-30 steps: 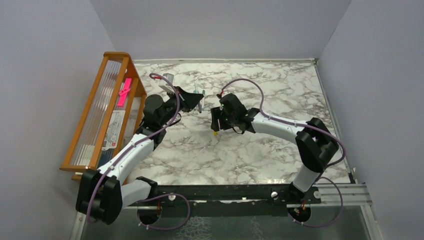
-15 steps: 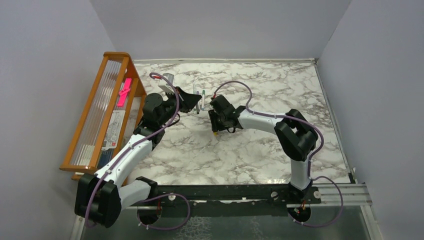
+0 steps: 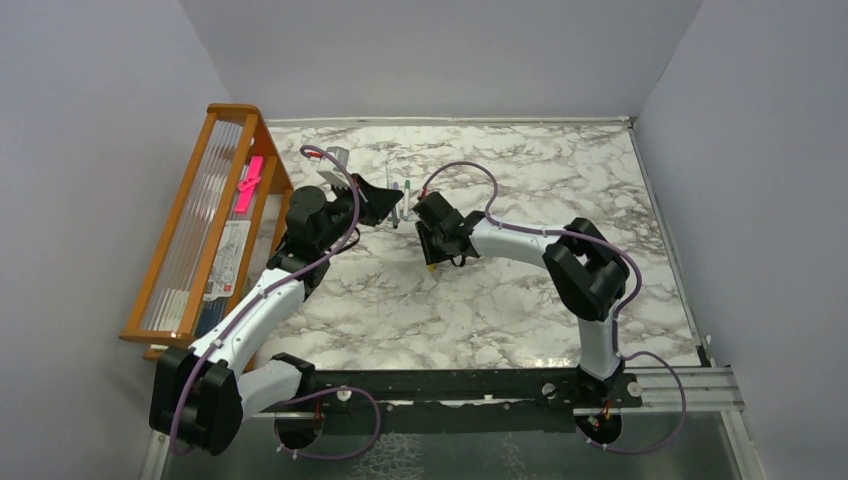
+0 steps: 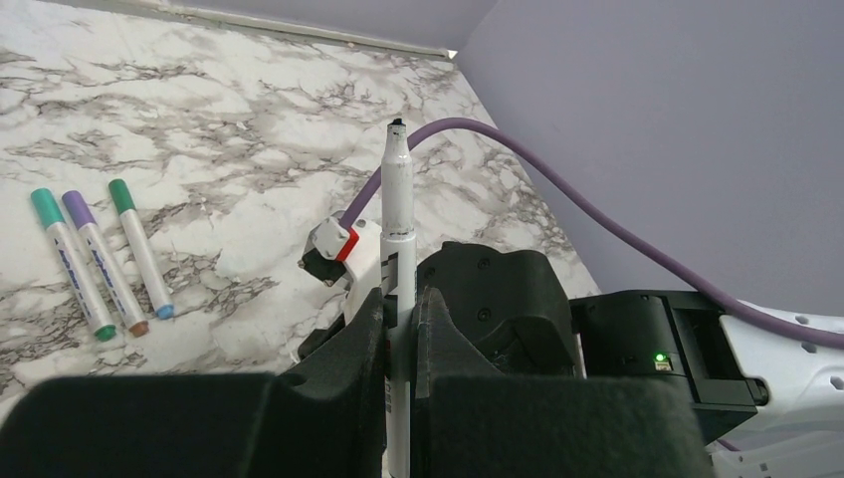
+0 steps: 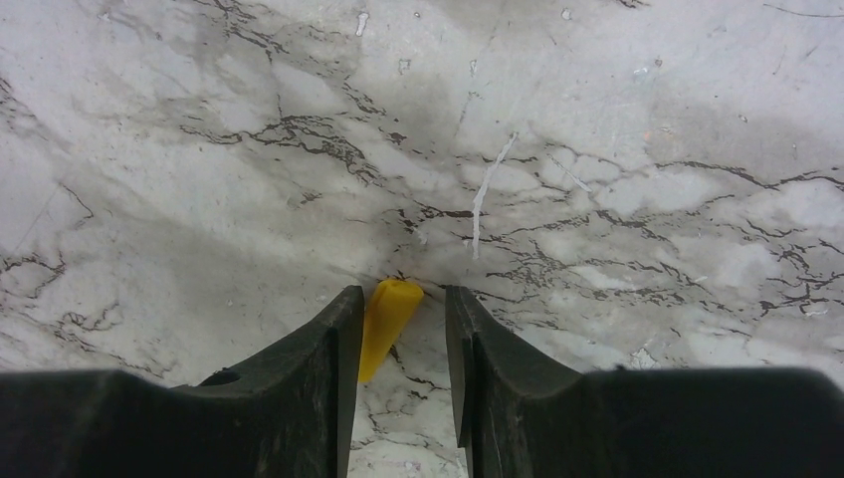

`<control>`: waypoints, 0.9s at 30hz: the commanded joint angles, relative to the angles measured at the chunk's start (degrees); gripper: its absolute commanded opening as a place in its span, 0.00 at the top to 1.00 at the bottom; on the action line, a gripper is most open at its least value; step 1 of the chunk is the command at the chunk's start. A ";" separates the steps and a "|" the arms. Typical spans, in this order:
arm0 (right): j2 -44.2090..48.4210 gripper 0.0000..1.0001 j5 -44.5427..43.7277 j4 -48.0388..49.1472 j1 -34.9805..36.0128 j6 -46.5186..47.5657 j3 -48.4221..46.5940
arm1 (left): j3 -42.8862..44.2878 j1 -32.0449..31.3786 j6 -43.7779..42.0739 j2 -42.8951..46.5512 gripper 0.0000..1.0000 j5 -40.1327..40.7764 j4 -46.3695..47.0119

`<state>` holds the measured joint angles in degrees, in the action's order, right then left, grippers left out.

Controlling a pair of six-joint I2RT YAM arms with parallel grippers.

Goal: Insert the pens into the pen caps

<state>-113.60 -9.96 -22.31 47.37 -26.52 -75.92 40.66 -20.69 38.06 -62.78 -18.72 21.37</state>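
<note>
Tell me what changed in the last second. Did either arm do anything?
The right arm folded its elbow inward to the left, and the right gripper slid slightly left. Its jaws stand open on either side of the yellow-orange cap, which has not moved. The left gripper kept its clamp on a pen. The three pens lying on the table stayed put.

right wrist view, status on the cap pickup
Left gripper shut on pen, tip up. Right gripper open, straddling cap on table, not gripped. Nothing else in the gap.
</note>
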 commanded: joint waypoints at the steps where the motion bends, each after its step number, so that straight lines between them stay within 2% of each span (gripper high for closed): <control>1: -0.44 0.65 -1.02 -2.66 0.78 -0.28 -1.04 | 1.39 0.30 -0.75 0.18 1.00 0.61 0.26; 4: -0.01 0.68 -0.14 -1.62 0.85 -0.37 -0.21 | 1.36 0.30 -0.68 0.13 1.00 0.65 0.26; 12: 1.40 0.98 2.53 3.28 0.81 -1.85 2.95 | 1.26 0.30 -0.27 -0.49 1.00 0.51 0.17; 19: 13.90 0.99 -6.17 10.69 0.54 -4.29 11.25 | 1.92 0.31 1.25 -2.16 1.00 -2.69 0.40; 24: 27.56 0.99 -3.56 21.24 -2.96 -7.45 20.43 | 1.57 -1.24 5.61 -4.81 1.00 -7.72 6.10; 27: 36.64 0.99 -2.90 29.82 -4.73 -8.35 27.61 | 1.29 -4.85 7.10 -6.56 1.00 -9.37 9.47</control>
<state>-85.91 -12.47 -6.15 44.93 -31.99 -54.41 40.82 -21.74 41.69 -67.72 -22.83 23.92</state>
